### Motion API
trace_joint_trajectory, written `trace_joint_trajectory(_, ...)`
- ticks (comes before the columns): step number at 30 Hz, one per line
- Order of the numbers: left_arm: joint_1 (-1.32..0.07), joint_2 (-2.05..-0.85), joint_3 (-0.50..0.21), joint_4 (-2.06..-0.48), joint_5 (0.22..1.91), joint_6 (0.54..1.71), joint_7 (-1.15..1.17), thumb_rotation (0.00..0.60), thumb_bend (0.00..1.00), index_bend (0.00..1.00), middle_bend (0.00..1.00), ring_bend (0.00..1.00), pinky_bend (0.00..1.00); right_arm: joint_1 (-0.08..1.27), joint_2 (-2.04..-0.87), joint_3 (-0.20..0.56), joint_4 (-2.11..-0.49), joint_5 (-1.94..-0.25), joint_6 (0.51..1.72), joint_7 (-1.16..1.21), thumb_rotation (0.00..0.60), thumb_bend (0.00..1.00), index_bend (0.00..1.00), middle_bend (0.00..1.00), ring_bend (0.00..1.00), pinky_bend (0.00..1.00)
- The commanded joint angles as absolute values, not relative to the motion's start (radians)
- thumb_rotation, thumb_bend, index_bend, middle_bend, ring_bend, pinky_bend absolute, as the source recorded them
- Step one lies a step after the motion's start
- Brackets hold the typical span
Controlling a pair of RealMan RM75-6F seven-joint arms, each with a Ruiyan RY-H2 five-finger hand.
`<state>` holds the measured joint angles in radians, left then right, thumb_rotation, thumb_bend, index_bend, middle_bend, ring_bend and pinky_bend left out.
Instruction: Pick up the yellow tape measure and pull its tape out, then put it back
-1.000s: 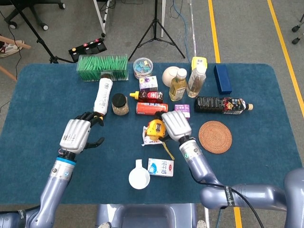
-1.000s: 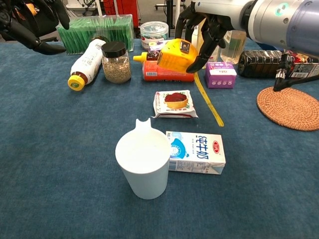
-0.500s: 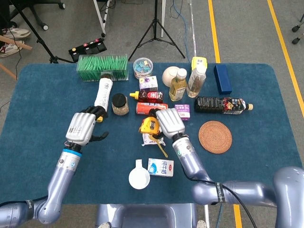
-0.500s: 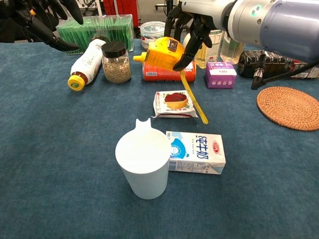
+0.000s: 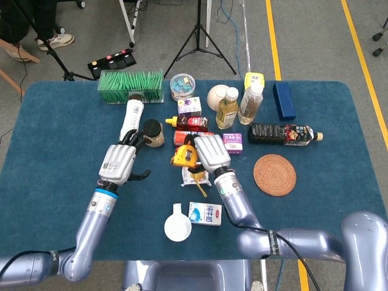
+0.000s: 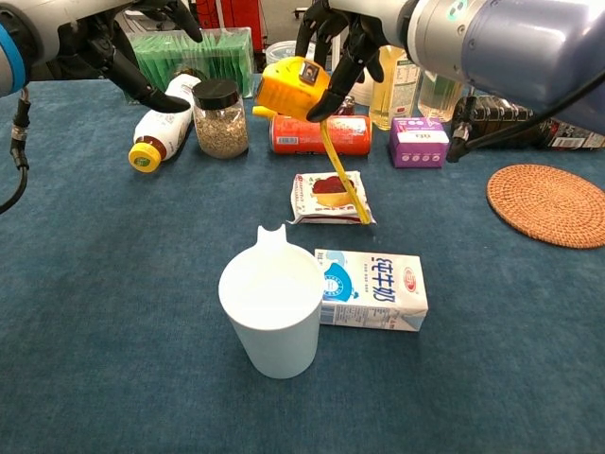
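Blue worktop [image 5: 54, 139] at frame centre: right robot hand [image 5: 208, 155] clamped the rigid yellow tape measure [image 6: 295, 88], its springy tape [image 6: 342, 184] dangling, left robot hand [image 5: 118, 163] spread empty.

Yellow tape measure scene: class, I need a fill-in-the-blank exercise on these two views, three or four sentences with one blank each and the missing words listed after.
1. The yellow tape measure is held above the table by the robot's ____ hand.
2. The tape hangs down over the snack packet, so it is pulled ____ of the case.
3. The left hand holds ____.
4. The white cup stands just left of the ____ carton.

Missing words: right; out; nothing; milk
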<state>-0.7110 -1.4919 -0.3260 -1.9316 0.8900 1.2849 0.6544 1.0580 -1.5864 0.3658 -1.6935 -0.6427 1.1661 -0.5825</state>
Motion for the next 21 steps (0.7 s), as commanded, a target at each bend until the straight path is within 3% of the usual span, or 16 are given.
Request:
trace_joint_trajectory(1,-0.731,-1.518,-0.337,-1.935,0.866,1.304,0.674,0.6,0.17,0.24,0.16,0.08,0.37,1.051,-1.595,0.36,-1.695,-0.687,1.181,-0.568,0.6,0.15,0.59,0.58,0.71,0.7)
trace_joint_trajectory(21,-0.766,-1.562,-0.345,-1.942,0.816,1.343,0.675,0.6,0.17,0.24,0.16,0.07,0.37,1.062,-1.667,0.355,-1.647,-0.737,1.198,-0.591,0.6,0.15,0.6,0.58,0.71,0.7)
